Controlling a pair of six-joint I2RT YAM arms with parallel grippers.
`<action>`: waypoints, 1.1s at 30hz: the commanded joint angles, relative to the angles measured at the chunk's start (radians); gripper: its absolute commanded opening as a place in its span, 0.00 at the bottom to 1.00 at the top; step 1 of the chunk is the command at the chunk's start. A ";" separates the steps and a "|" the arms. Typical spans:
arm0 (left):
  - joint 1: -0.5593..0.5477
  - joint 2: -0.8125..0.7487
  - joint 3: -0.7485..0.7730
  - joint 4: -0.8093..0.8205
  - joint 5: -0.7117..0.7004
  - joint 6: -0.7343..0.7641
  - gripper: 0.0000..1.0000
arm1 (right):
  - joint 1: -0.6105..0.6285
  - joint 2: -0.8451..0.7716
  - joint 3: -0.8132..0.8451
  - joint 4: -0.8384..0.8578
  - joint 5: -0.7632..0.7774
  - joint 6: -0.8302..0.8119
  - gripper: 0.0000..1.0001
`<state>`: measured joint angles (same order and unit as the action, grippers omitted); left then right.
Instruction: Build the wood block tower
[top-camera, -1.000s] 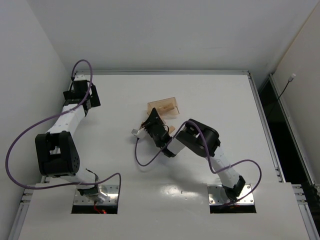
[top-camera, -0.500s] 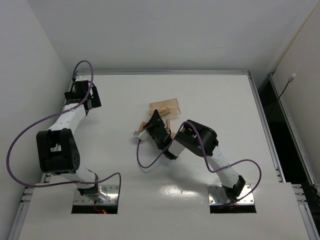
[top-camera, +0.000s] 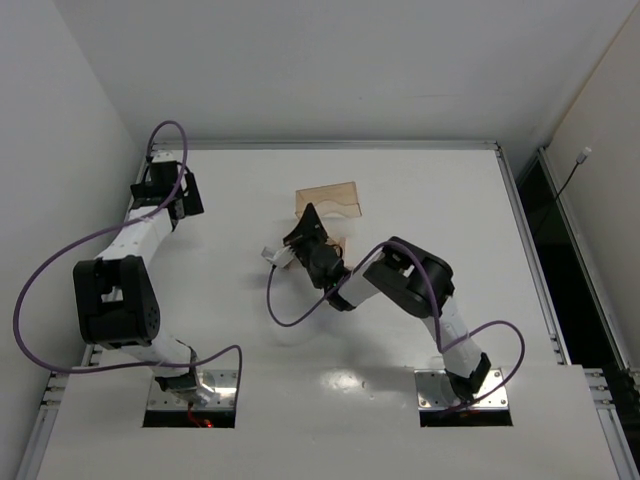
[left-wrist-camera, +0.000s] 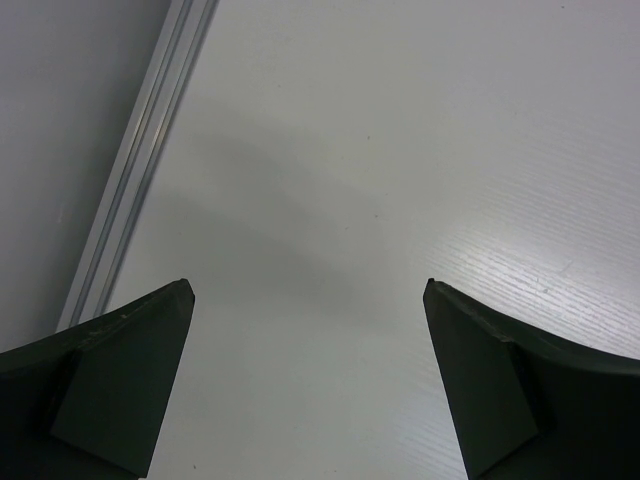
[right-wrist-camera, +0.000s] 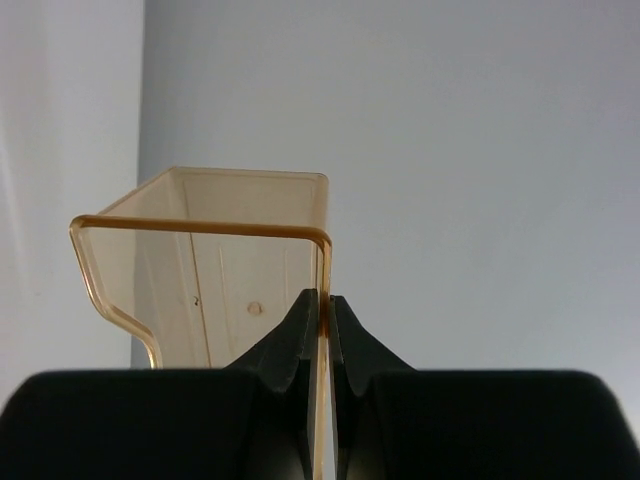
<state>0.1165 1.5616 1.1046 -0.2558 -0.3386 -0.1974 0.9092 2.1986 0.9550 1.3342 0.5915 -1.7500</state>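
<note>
My right gripper (top-camera: 307, 226) is shut on the side wall of the translucent tan plastic tray (top-camera: 328, 199) and holds it tipped up near the table's middle. In the right wrist view the fingertips (right-wrist-camera: 322, 297) pinch the tray's wall (right-wrist-camera: 230, 265), and the tray's inside looks empty. A bit of light-tan wood block (top-camera: 339, 249) shows beside the right wrist; the other blocks are hidden by the arm. No tower shows. My left gripper (top-camera: 165, 190) is open and empty at the far left; its wrist view (left-wrist-camera: 308, 290) shows only bare table.
A metal rail (left-wrist-camera: 135, 190) runs along the table's left edge beside the left gripper. Purple cables (top-camera: 290, 310) loop over the table near both arms. The right arm's elbow (top-camera: 410, 275) sits just right of the tray.
My right gripper has lifted the tray a little higher. Tan blocks that showed under the gripper half a second ago are now mostly covered. The left arm has hardly moved.
</note>
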 joint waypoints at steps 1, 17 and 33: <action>-0.018 0.006 0.044 0.018 0.004 -0.019 0.99 | -0.019 0.072 -0.024 0.487 0.001 -0.011 0.00; -0.028 0.006 0.044 0.027 -0.017 -0.019 0.99 | -0.078 0.040 0.206 0.477 0.073 -0.011 0.00; -0.077 0.006 0.044 0.027 -0.027 -0.019 0.99 | -0.300 -0.261 0.608 -1.253 0.282 1.118 0.00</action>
<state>0.0463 1.5738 1.1213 -0.2539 -0.3588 -0.2039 0.6853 1.9682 1.4345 0.7753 0.8894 -1.1122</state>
